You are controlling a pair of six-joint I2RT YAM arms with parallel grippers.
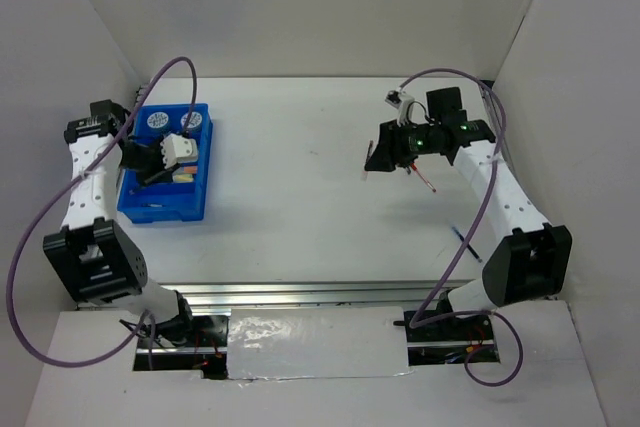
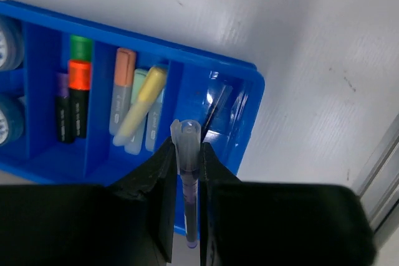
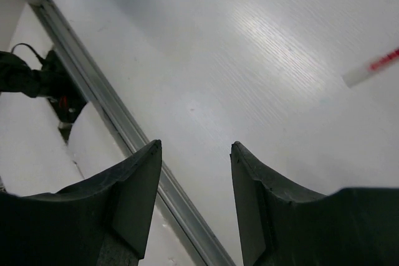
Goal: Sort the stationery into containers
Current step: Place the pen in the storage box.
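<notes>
One thin pen point(image 2: 185, 134) with a clear cap is pinched between the fingers of your left gripper point(image 2: 187, 154). The jaws are pressed onto its barrel from both sides. You hold it over the blue tray point(image 2: 254, 101), at the tray's end compartment. A dark pen point(image 2: 215, 113) already lies slanted in that compartment.

One compartment further along the tray is a peach highlighter point(image 2: 123, 88). Beside it a yellow highlighter point(image 2: 141, 105) lies tilted across a pale blue one point(image 2: 151, 130). The next compartment holds a green marker point(image 2: 81, 48), an orange marker point(image 2: 79, 75) and a purple marker point(image 2: 62, 84). At the tray's opposite end sit two tape rolls point(image 2: 6, 42) point(image 2: 9, 119), each only partly in the left wrist view.

From above, the tray point(image 1: 165, 212) sits at the table's left side, under your left arm.

Your right gripper point(image 3: 196, 147) hangs well apart from the tray, over the bare white table point(image 3: 262, 60). Its fingers are spread, with nothing between them. In the overhead view, a thin red-marked pen point(image 1: 428, 182) lies just beside the right gripper, on the side away from the tray. The right wrist view catches part of a white and red object point(image 3: 373, 68). Farther from the tray, near the right arm's base, another thin dark pen point(image 1: 464, 239) lies on the table.
</notes>
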